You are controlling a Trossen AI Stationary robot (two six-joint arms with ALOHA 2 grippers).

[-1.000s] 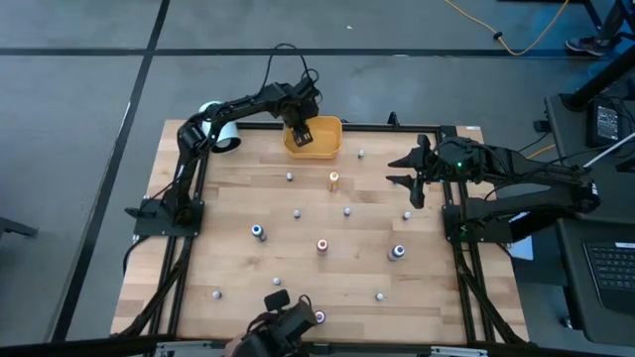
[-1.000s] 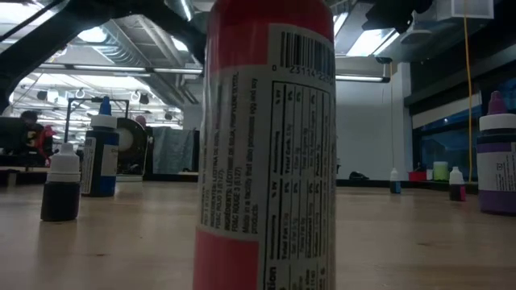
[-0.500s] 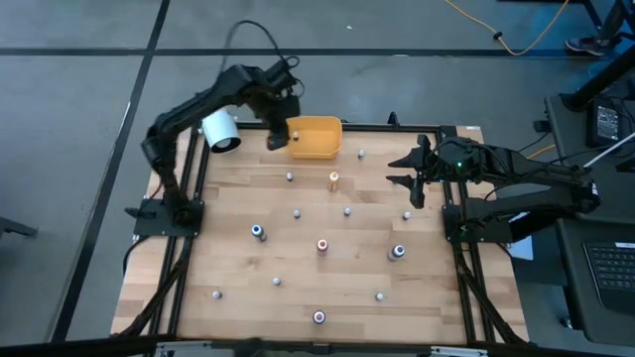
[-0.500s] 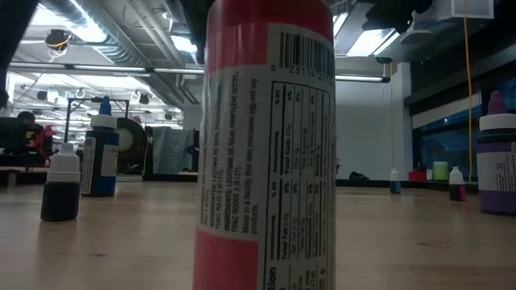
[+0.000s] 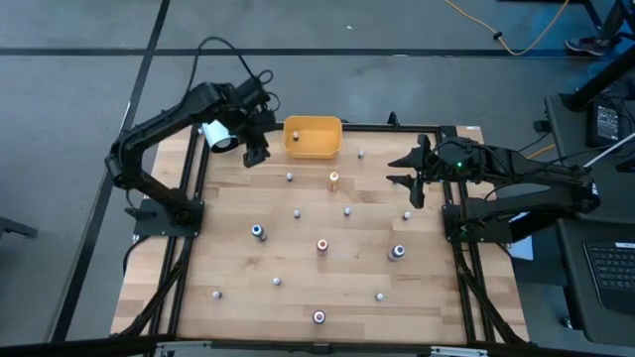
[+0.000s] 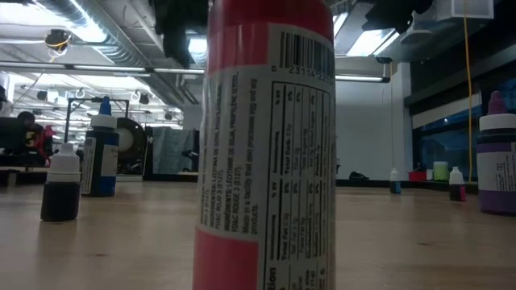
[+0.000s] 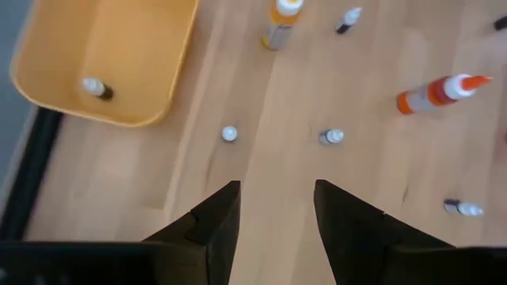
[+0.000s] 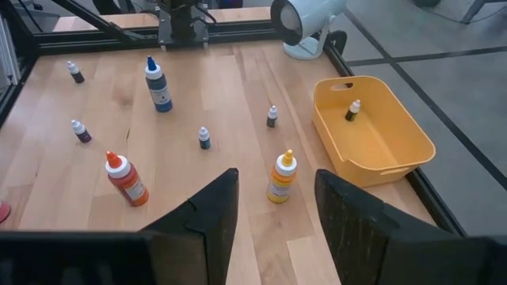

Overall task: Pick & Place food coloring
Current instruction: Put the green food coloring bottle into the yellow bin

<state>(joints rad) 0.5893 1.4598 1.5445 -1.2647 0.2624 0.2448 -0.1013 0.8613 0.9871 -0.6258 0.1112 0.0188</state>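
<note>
Food coloring bottles stand scattered across the worktop; one lies in the yellow bin. The left pincer, spread and empty, hovers beside that bin and should centre over the nearest white-capped bottle before descending. The right pincer waits spread near the right edge.

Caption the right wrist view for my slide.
Right gripper, fingers open, faces a wooden table of scattered food coloring bottles; one small bottle lies in the yellow bin.
</note>
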